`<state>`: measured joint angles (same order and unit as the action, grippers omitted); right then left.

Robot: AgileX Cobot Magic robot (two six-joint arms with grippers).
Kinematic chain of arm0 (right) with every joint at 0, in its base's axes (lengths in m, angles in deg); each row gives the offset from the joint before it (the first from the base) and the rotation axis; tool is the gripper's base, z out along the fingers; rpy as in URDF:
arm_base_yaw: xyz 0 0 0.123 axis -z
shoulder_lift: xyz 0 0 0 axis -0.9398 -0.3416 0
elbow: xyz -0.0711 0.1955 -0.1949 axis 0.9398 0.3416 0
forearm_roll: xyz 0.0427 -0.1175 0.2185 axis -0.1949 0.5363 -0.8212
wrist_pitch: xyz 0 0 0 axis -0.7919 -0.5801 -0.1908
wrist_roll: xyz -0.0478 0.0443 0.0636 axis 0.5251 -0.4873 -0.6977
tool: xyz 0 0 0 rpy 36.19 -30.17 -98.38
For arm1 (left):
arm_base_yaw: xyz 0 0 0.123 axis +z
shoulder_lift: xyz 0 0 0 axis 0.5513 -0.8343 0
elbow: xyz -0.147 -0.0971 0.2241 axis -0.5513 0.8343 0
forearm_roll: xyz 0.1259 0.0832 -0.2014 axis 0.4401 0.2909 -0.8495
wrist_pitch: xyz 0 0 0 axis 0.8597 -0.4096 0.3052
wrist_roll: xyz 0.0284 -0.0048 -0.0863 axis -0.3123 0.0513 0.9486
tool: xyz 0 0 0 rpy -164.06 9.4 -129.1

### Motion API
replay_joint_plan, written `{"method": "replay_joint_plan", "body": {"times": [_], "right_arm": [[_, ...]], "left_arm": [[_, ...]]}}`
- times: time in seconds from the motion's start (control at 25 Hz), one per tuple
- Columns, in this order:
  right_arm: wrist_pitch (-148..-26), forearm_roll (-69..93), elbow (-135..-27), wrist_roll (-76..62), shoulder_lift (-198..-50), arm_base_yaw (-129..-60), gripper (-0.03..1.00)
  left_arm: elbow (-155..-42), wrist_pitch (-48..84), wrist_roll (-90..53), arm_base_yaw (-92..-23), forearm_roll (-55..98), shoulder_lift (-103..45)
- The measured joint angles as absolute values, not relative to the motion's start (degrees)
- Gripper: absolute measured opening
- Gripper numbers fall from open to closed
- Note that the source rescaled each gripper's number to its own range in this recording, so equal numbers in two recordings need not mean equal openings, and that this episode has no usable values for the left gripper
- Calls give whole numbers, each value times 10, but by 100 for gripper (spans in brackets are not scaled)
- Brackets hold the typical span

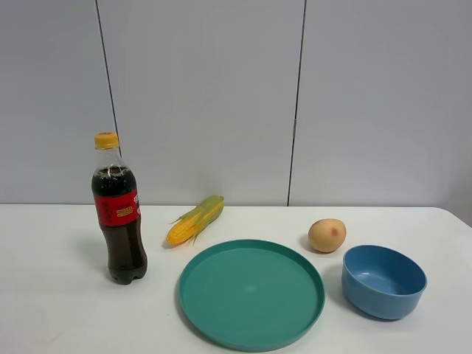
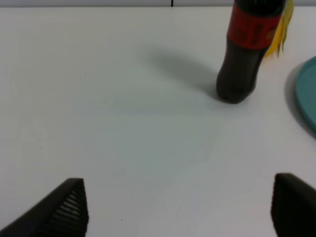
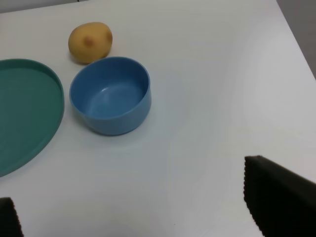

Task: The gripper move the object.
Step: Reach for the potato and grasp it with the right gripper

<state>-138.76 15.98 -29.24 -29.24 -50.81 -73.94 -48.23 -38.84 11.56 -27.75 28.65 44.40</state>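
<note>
The tan potato (image 1: pixel 327 235) with a reddish blotch lies on the white table, just behind the left side of the blue bowl (image 1: pixel 383 280). It also shows in the right wrist view (image 3: pixel 90 42), touching or nearly touching the bowl (image 3: pixel 110 94). My right gripper (image 3: pixel 143 217) is open and empty, well short of the bowl and potato. My left gripper (image 2: pixel 180 212) is open and empty over bare table, short of the cola bottle (image 2: pixel 244 54). Neither gripper shows in the exterior high view.
A teal plate (image 1: pixel 251 293) lies front centre, left of the bowl. A corn cob (image 1: pixel 195 220) lies behind it. The cola bottle (image 1: pixel 118 214) stands upright at the left. The table's right edge (image 3: pixel 296 44) runs past the bowl.
</note>
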Motion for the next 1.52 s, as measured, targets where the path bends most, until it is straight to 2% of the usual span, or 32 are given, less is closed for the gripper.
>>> {"method": "replay_joint_plan", "body": {"times": [0.04, 0.64, 1.0, 1.2, 1.4, 1.52], "right_arm": [[-1388, 160, -292, -292, -508, -739, 86], [-1388, 155, -292, -292, -508, -739, 86], [-1362, 46, -298, -270, -512, -739, 86], [-1321, -33, -356, -245, -640, -739, 83], [-1254, -66, -464, -169, -819, -739, 83], [-1236, -80, -538, -129, -945, -739, 88]], "left_arm": [[-482, -388, 116, -278, 286, 444], [-482, -388, 116, -278, 286, 444], [-482, -388, 116, -278, 286, 444], [-482, -388, 116, -278, 286, 444], [-482, -388, 116, -278, 286, 444], [-482, -388, 116, -278, 286, 444]]}}
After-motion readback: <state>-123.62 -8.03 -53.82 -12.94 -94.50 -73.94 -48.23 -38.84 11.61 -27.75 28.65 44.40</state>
